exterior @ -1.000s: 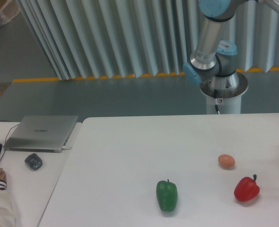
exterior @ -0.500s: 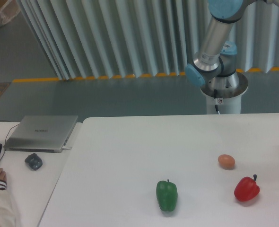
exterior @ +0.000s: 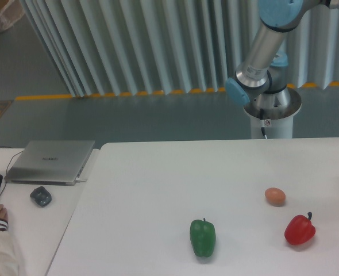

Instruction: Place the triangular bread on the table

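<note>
You have the table (exterior: 158, 172) filling most of the view, white, matte and rectangular, its long axis running left to right and its right and near edges cut off by the frame. Behind its far edge the arm (exterior: 261, 63) rises from its base and leaves the picture at the top right, so the gripper is out of view and you cannot tell whether it is open or closed, nor whether it holds anything. The bread shows nowhere in the view. To the left sits a closed laptop (exterior: 50, 161) on a smaller desk (exterior: 37, 224). On the table lie a green pepper (exterior: 203, 237), a red pepper (exterior: 300, 229) and, near the red one, an egg (exterior: 275, 196).
</note>
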